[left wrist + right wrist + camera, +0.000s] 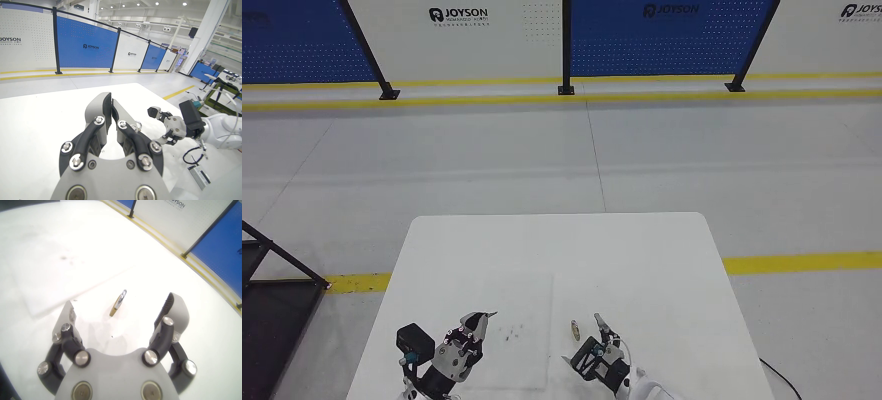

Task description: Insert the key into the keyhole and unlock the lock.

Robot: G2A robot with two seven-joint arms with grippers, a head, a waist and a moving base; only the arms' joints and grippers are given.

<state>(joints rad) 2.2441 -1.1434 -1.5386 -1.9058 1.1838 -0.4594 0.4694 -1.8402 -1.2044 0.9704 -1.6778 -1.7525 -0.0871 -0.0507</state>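
A small brass padlock (115,308) with a silver shackle lies on the white table (642,260), near its front edge. My right gripper (121,303) is open just in front of it, one finger to each side and neither touching it. The top view shows the padlock (573,326) just left of the right gripper (583,340). My left gripper (111,105) is shut, a little above the table to the left of the padlock. A thin dark sliver, seemingly the key (490,314), sticks out of the left gripper (478,322). Past the left fingers, the shackle (139,124) peeks out.
A thin white mat (512,300) covers the table's front left part and bears a few dark specks (508,336). A black frame (267,262) stands on the floor left of the table. Blue and white barrier panels (662,40) line the far side.
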